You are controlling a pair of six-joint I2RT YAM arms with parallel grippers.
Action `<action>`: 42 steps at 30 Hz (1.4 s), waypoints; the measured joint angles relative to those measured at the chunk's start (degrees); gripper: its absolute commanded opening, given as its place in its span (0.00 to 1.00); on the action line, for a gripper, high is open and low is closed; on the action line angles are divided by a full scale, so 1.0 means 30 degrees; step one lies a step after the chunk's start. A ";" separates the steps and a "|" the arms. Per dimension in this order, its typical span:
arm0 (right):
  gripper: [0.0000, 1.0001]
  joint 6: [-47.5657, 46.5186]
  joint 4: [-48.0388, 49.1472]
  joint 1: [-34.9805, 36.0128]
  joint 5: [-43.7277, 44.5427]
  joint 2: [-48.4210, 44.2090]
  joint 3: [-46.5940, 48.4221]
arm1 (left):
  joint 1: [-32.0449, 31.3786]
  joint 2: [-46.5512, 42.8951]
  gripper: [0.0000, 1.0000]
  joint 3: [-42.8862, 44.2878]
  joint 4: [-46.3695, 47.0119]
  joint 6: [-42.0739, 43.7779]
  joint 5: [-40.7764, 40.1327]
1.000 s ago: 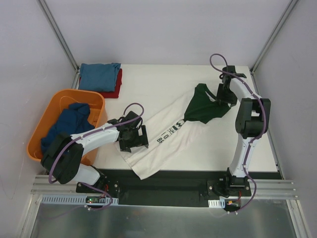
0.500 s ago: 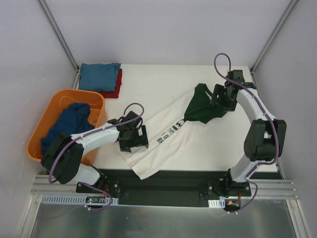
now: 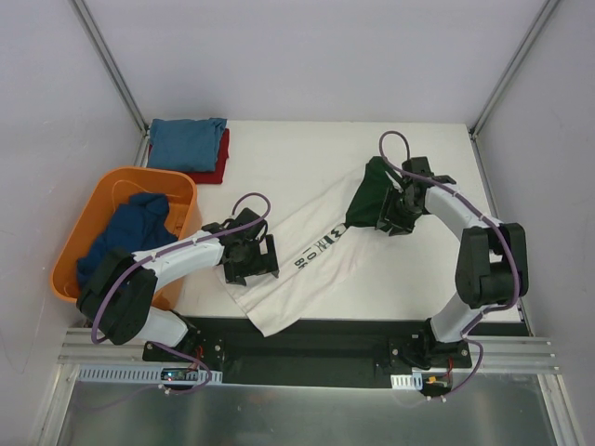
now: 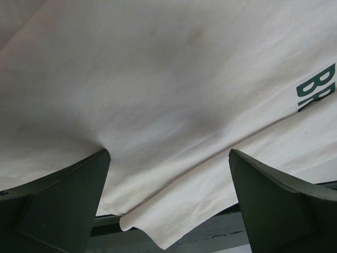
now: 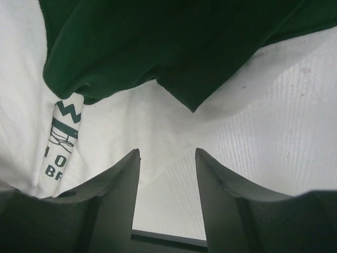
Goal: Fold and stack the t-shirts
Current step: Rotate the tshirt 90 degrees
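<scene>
The cream t-shirt (image 3: pixel 311 255) with dark green sleeves (image 3: pixel 370 200) and dark print lies stretched diagonally across the table. My left gripper (image 3: pixel 253 261) sits low over its near-left edge. In the left wrist view the fingers (image 4: pixel 58 200) stand wide apart with cream cloth (image 4: pixel 168 105) between them and nothing gripped. My right gripper (image 3: pixel 394 219) hovers at the near edge of the green sleeve. In the right wrist view it (image 5: pixel 167 153) is open over the cream cloth's edge, with the green sleeve (image 5: pixel 158 47) just ahead. A folded blue shirt (image 3: pixel 188 142) lies on a red one (image 3: pixel 216 167) at the back left.
An orange basket (image 3: pixel 93 209) stands at the left edge, holding a crumpled navy-blue shirt (image 3: pixel 130 232). The table's black near edge (image 3: pixel 325 339) runs just below the cream shirt's hem. Grey walls enclose the table on three sides.
My right arm has swung from the far right of the green sleeve inward and nearer, to the sleeve's near edge. The left arm has not moved.
</scene>
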 measured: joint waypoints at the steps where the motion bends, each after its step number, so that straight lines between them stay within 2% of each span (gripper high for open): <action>1: 0.49 0.0066 0.0087 0.0000 0.0036 0.0233 0.0029 | 0.0000 -0.0007 0.99 0.0000 0.0000 -0.0007 0.0000; 9: 0.41 0.0364 0.0299 0.0000 0.0554 0.2404 0.1158 | 0.0000 -0.0036 0.99 0.0000 0.0000 -0.0015 0.0000; 20: 0.37 0.0641 0.0335 -0.0007 0.1676 0.3993 0.2441 | 0.0000 -0.0066 0.99 0.0000 -0.0007 -0.0022 -0.0007; 23: 0.22 0.0641 0.0284 -0.0007 0.2004 0.4051 0.2535 | 0.0000 -0.0066 0.99 0.0000 -0.0007 -0.0022 -0.0007; 24: 0.12 0.0648 0.0175 -0.0007 0.2040 0.4051 0.2616 | 0.0000 -0.0066 0.99 0.0000 -0.0007 -0.0022 -0.0007; 27: 0.01 0.0750 0.0087 -0.0007 0.2164 0.4051 0.2841 | 0.0000 -0.0066 0.99 0.0000 -0.0007 -0.0022 -0.0007; 42: 0.01 0.1406 -0.2426 0.0000 0.3621 0.2703 0.2652 | 0.0000 -0.0182 0.99 -0.0102 0.0036 -0.0029 0.0000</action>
